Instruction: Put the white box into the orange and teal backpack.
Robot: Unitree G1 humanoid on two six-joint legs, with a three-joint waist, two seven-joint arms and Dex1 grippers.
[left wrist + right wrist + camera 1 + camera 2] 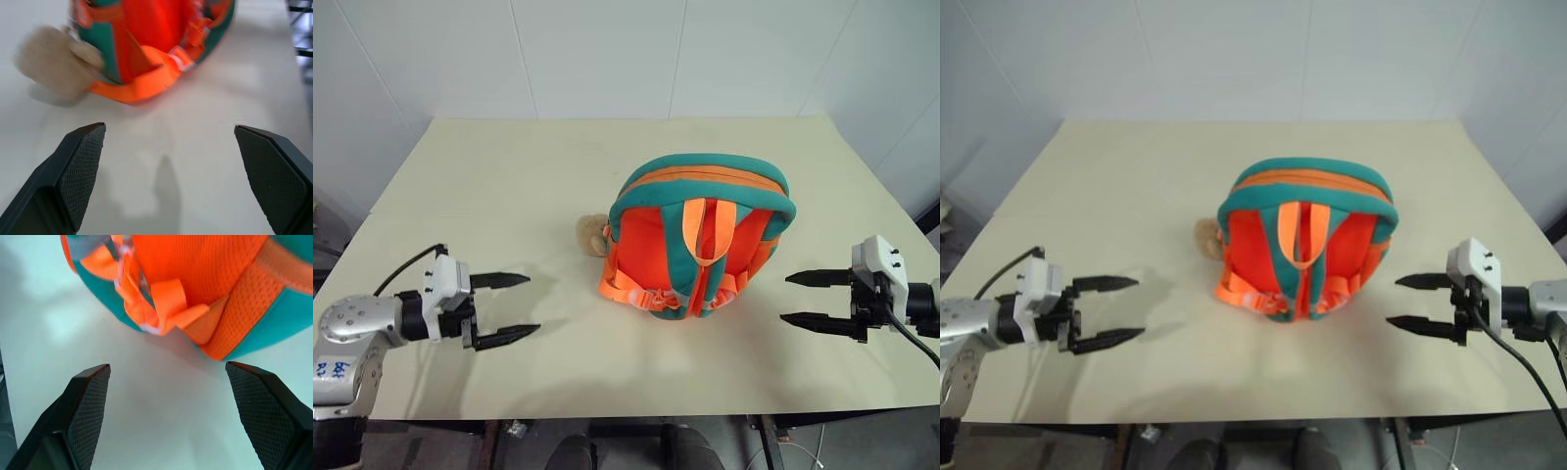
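Note:
The orange and teal backpack (697, 235) stands in the middle of the table, straps toward me, with a tan plush toy (591, 235) at its left side. No white box is in view. My left gripper (521, 307) hovers open to the left of the backpack, fingers pointing at it, nothing between them. To the right of the backpack my right gripper (797, 298) is open too and points back at it, also empty. In the left wrist view the backpack (151, 44) and the plush toy (55, 61) lie beyond the fingers; in the right wrist view the backpack (205, 284) does too.
The beige table (489, 176) carries the backpack near its centre. A white wall rises behind its far edge. The near edge runs just below both grippers. Bare tabletop lies between each gripper and the backpack.

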